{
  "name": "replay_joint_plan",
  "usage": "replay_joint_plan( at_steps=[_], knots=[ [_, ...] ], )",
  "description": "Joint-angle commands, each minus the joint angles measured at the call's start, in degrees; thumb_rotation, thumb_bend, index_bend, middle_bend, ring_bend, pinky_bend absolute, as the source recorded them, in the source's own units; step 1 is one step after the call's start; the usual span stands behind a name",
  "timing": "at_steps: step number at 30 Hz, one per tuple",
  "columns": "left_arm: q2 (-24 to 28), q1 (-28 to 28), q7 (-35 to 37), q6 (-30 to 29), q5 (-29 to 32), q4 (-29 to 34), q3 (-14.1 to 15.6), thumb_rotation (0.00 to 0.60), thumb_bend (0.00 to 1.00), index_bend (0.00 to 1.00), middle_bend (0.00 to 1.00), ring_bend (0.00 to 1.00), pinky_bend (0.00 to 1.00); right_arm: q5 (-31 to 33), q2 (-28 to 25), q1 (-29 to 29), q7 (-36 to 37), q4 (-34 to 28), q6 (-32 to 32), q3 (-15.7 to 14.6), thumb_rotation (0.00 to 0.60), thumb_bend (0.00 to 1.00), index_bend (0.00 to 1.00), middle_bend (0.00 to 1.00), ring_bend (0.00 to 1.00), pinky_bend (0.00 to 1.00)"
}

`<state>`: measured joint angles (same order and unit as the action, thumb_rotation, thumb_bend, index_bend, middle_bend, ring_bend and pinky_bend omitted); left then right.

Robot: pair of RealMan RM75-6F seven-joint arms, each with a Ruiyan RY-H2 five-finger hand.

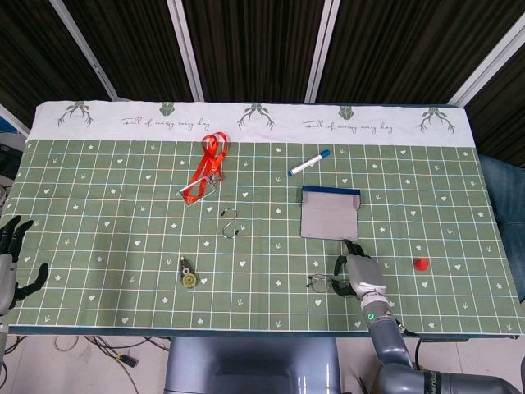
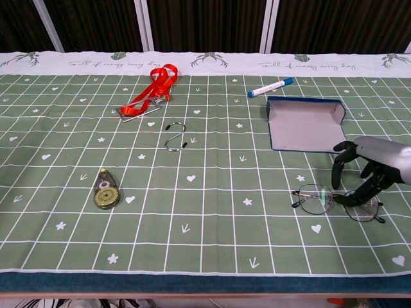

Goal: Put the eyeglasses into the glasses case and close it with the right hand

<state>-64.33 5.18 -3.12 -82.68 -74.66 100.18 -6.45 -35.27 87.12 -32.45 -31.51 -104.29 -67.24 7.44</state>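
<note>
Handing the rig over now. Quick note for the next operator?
Right hand: over the eyeglasses, fingers spread and pointing down at the right lens; no firm hold visible.
Left hand: open, idle at the table's left edge.
Glasses case: open, just beyond the eyeglasses.
Done: nothing placed.
Left: pick up eyeglasses, put them in the case, close it with the right hand.
</note>
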Motion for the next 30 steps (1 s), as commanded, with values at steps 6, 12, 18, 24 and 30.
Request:
replay_joint_plan(
  at_steps=[6, 12, 18, 24, 30],
  knots=[
    [0.1, 0.0, 0.1, 0.0, 0.2, 0.1, -0.1, 0.6, 0.39, 0.1, 0.0, 0.0, 0.0, -0.2, 0.4, 0.0, 0.3, 0.2, -0.4, 0.1, 0.6, 0.4, 0.57, 0.02, 0.05, 0.2],
    [0.1, 0.0, 0.1, 0.0, 0.2, 0.2, -0.1, 0.6, 0.39, 0.1, 0.0, 0.0, 0.0, -0.2, 0.6, 0.0, 0.5, 0.4, -0.3, -0.1, 0.6, 0.41, 0.58, 0.02, 0.05, 0.2],
    [0.1, 0.0, 0.2, 0.1, 0.3, 0.2, -0.1, 0.6, 0.39, 0.1, 0.0, 0.0, 0.0, -0.5, 0.8, -0.1, 0.7, 0.3, -0.2, -0.1, 0.6, 0.45, 0.58, 0.02, 0.05, 0.2],
    [0.2, 0.1, 0.4, 0.3, 0.3, 0.3, -0.1, 0.6, 0.39, 0.1, 0.0, 0.0, 0.0, -0.8, 0.9, -0.3, 0.6, -0.1, 0.0, -0.2, 0.6, 0.46, 0.61, 0.02, 0.05, 0.2],
    [0.3, 0.1, 0.5, 0.3, 0.4, 0.3, -0.1, 0.6, 0.39, 0.1, 0.0, 0.0, 0.0, -2.1, 0.5, -0.2, 0.9, -1.4, -0.6, -0.1, 0.6, 0.47, 0.62, 0.02, 0.05, 0.2]
  ],
)
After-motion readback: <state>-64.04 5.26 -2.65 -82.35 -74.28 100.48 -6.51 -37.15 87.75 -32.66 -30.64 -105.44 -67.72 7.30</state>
